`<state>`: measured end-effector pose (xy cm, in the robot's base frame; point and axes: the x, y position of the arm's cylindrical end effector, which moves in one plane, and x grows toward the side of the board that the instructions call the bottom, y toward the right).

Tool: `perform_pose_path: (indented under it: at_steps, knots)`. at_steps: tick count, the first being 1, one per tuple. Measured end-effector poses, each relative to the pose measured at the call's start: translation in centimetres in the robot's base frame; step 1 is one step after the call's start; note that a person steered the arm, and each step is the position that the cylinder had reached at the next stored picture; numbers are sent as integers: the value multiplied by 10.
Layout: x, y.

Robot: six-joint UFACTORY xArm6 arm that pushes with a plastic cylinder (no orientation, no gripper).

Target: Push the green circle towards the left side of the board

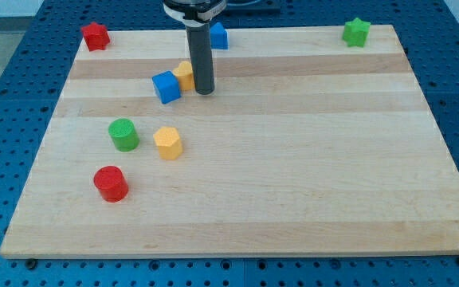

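The green circle [123, 134] is a short green cylinder on the left half of the wooden board [293, 175]. My tip [204, 91] is at the lower end of the dark rod, up and to the right of the green circle, well apart from it. The tip stands right beside a yellow block [185, 75], which sits next to a blue cube [166, 87]. A yellow hexagon block [168, 143] lies just right of the green circle.
A red cylinder [111, 183] lies below the green circle. A red star block [95, 36] sits at the board's top left corner, a blue block [218, 35] behind the rod at the top edge, a green star block [356, 32] at the top right.
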<state>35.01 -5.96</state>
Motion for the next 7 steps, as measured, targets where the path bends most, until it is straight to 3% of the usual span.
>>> perform_pose_path:
  at_steps: [3,5,7]
  knots:
    - [16,-52]
    - [55,-83]
    - [89,-78]
